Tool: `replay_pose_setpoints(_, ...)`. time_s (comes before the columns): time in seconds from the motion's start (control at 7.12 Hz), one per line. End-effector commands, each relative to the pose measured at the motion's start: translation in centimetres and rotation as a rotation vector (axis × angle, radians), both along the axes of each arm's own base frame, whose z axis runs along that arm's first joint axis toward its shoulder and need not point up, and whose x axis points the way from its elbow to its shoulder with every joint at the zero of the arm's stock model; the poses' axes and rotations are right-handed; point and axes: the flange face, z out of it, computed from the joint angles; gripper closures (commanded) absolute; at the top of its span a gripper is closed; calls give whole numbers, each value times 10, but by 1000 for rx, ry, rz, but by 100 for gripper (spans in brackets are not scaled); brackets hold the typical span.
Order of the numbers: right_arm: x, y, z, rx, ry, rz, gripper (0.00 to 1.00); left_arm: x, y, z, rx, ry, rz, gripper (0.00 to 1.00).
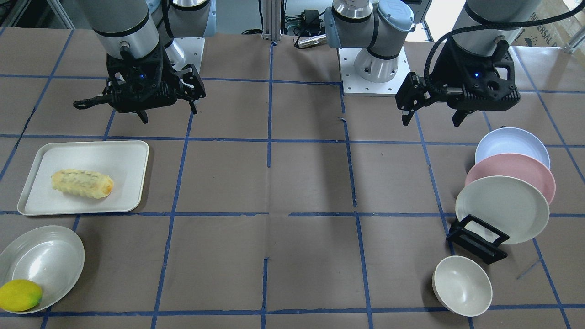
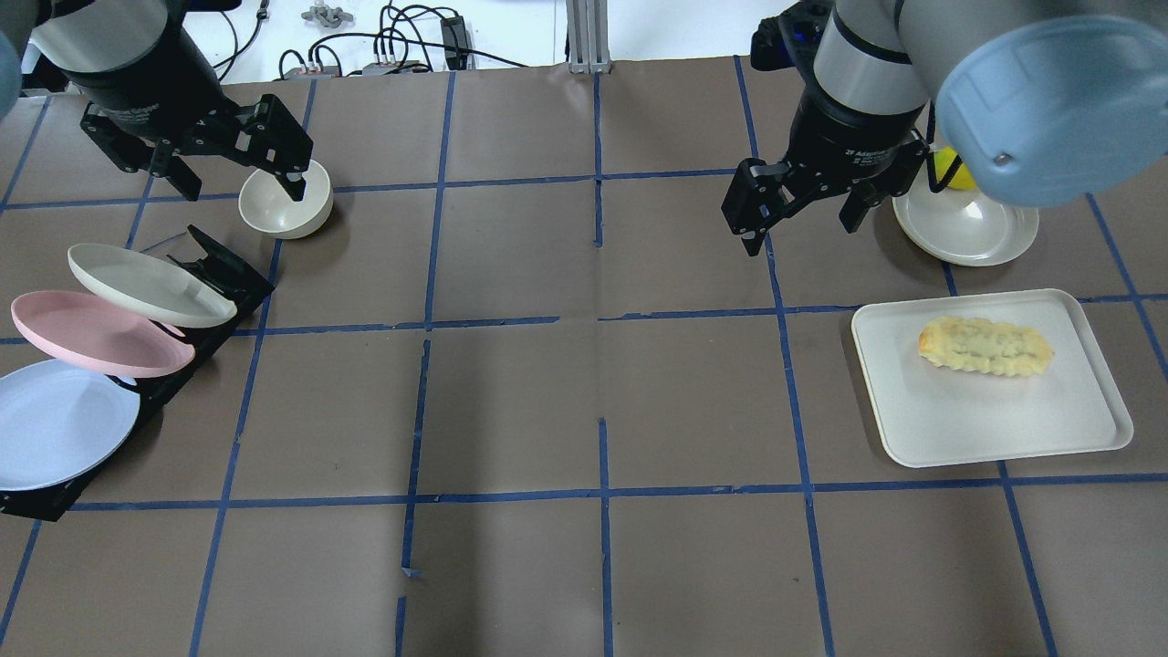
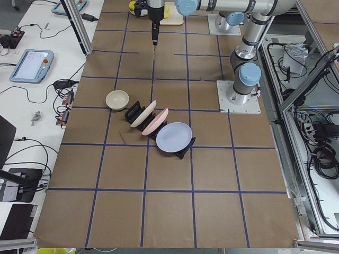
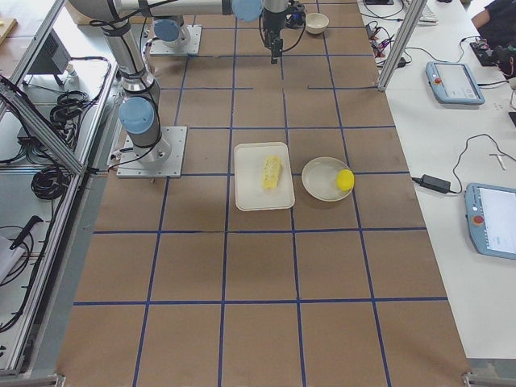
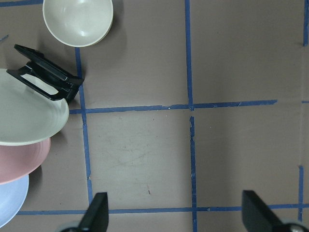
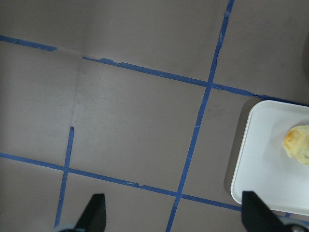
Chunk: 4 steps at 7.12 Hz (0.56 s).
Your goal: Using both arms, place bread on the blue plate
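Observation:
The bread (image 1: 82, 183) lies on a white tray (image 1: 119, 160), orange-browned end toward the table's middle; it also shows in the overhead view (image 2: 985, 345) and at the right wrist view's edge (image 6: 298, 145). The blue plate (image 1: 507, 144) leans in a black rack, rearmost of three plates, and shows in the overhead view (image 2: 55, 424). My left gripper (image 2: 245, 193) is open and empty, hovering beside the rack over bare table. My right gripper (image 2: 801, 235) is open and empty, hovering beside and beyond the tray, apart from the bread.
A pink plate (image 2: 82, 333) and an off-white plate (image 2: 146, 285) lean in the same rack (image 1: 477, 240). An off-white bowl (image 2: 283, 210) stands by the rack. A shallow white dish (image 1: 45, 260) holds a yellow-green lemon (image 1: 20, 294) near the tray.

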Motion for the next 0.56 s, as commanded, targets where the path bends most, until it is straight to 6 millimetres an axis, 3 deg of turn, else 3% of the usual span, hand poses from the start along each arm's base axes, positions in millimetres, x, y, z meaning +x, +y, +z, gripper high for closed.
replay_pose_setpoints(0.0, -1, 1, -1, 4, 0, -4, 0, -1, 2, 1, -1, 0, -2, 0)
replay_pose_setpoints(0.14, -1, 1, -4, 1, -1, -6, 0, 2, 16, 4, 25, -12, -14, 0)
replay_pose_setpoints(0.28, 0, -1, 3, -17, -5, -6, 0, 28, 26, -24, 146, -5, 0, 0)
replay_pose_setpoints(0.42, -1, -2, 0, -13, -3, -7, 0, 72, 14, -34, 137, -5, 64, 0)
